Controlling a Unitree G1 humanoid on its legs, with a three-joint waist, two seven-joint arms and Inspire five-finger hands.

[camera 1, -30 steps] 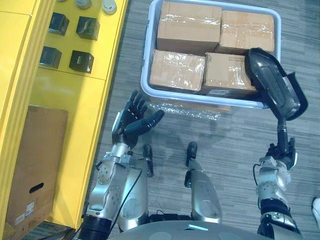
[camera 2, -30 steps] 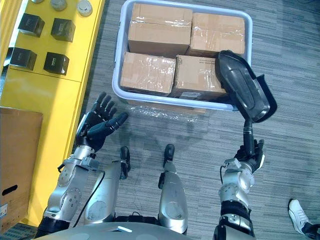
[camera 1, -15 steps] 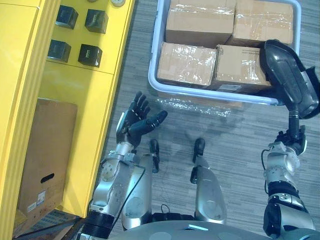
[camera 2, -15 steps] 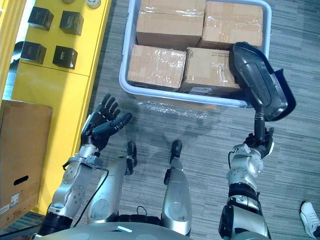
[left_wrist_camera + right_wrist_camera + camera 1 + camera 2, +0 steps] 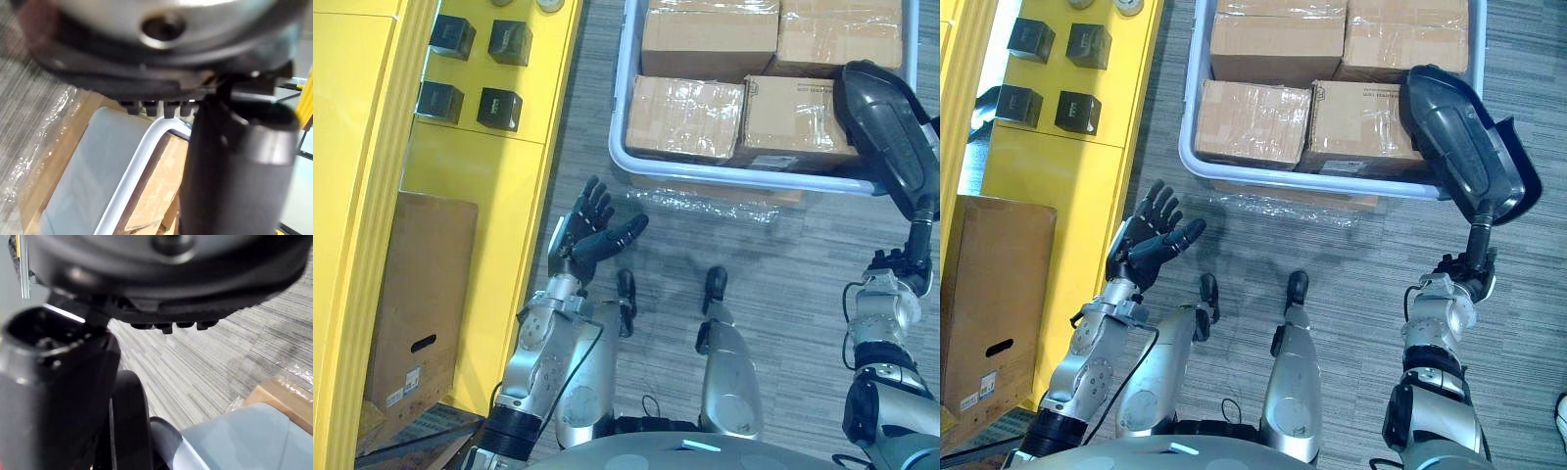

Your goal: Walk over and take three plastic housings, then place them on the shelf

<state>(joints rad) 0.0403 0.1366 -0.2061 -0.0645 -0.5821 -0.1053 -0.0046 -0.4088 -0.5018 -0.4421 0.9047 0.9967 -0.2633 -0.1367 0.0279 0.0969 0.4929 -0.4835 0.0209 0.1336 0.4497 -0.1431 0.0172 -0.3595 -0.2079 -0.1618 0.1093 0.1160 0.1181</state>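
Observation:
A dark grey plastic housing point(image 5: 889, 125) with a long shell and a thin stem is beyond my right hand point(image 5: 902, 270), at the right end of the crate. The hand's fingers are open. In the right eye view the housing point(image 5: 1465, 143) rises above the same hand point(image 5: 1466, 275). My left hand point(image 5: 588, 234) is held out palm up over the floor beside the yellow shelf point(image 5: 478, 172), fingers spread and holding nothing.
A pale blue crate point(image 5: 618, 110) full of wrapped cardboard boxes point(image 5: 687, 117) stands on the grey floor ahead. Several black cubes point(image 5: 498, 109) sit on the yellow shelf. A brown cardboard box point(image 5: 419, 294) stands lower on the left.
The whole picture has shifted, so the camera has moved. My right hand is still open and empty and my left hand stays spread palm up.

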